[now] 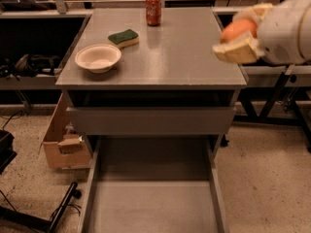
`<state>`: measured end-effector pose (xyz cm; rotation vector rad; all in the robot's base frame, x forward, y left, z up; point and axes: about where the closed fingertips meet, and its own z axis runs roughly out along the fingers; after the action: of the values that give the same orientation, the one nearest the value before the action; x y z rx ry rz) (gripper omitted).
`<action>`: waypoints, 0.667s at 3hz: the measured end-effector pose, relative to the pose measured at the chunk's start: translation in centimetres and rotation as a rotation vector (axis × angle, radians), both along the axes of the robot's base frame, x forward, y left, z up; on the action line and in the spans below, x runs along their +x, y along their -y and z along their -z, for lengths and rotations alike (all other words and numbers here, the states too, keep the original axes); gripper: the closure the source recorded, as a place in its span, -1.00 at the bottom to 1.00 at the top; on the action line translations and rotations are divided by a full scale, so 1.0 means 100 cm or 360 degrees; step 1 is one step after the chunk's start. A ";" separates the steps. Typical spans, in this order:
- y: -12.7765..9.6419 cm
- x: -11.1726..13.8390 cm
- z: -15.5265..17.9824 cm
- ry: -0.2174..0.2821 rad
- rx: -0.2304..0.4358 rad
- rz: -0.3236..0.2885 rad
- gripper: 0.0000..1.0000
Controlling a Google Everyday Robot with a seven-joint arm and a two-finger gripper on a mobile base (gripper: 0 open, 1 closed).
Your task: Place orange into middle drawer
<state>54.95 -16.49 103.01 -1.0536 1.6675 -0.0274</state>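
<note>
My gripper (pixel 239 33) is at the right edge of the grey cabinet top (pixel 184 57), raised above it. It is shut on the orange (pixel 237 29), which shows between the two beige fingers (pixel 237 52). The middle drawer (pixel 153 205) is pulled out wide at the bottom of the view, low and to the left of the gripper. Its long grey floor is bare. The white arm runs off the frame to the right.
A red soda can (pixel 153 9), a green sponge (pixel 123 37) and a beige bowl (pixel 97 57) stand on the cabinet top. A drawer with a plain grey front panel (pixel 150 120) sits above the open one. A cardboard box (pixel 63 147) is on the floor at left.
</note>
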 end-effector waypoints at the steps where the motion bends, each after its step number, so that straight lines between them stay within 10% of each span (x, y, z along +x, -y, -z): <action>1: 0.042 -0.043 0.065 -0.0127 0.0008 0.0046 1.00; 2: 0.085 -0.058 0.127 -0.0212 0.0126 0.0074 1.00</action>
<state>49.11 -24.96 90.32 -0.9744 1.7984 0.0797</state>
